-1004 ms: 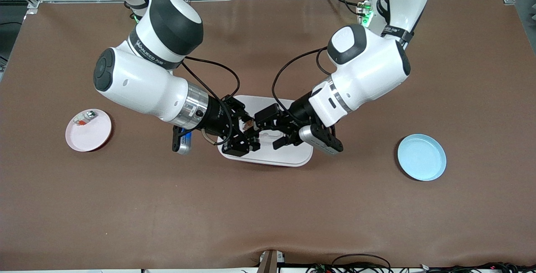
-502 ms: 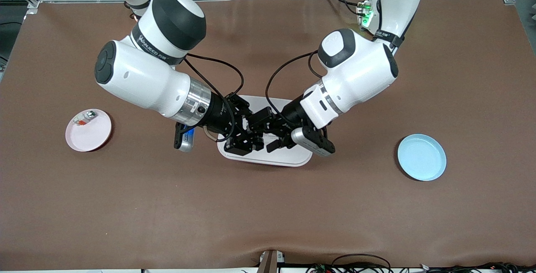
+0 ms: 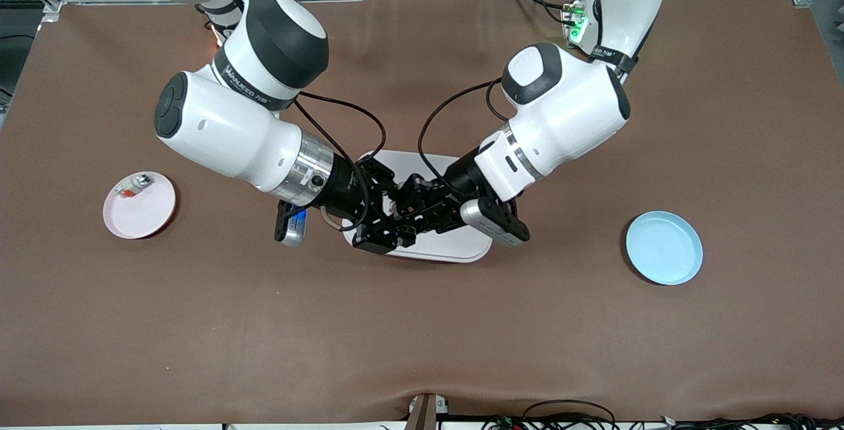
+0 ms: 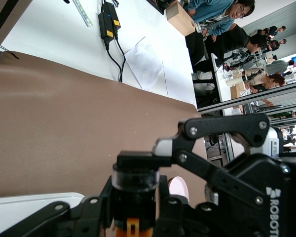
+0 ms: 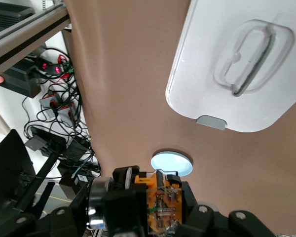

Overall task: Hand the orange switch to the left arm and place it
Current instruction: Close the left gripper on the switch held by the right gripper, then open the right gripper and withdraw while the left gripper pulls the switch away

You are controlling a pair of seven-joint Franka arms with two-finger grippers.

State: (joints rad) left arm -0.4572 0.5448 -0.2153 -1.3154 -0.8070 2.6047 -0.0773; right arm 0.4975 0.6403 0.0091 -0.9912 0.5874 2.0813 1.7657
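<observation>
Right then, above the box (image 3: 455, 245) both grippers met: the right gripper (image 3: 389, 209) clamped the orange switch (image 5: 160, 207), and the left gripper (image 3: 414, 208) was closing on it too, held high so the handover cleared the lid.

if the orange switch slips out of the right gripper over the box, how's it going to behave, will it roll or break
The orange switch looks rigid and light for its size, so a drop probably won't break it. Its round black body would likely roll on the smooth lid of the box. The left gripper is still closing on it and the right gripper pinches it over the box.
</observation>
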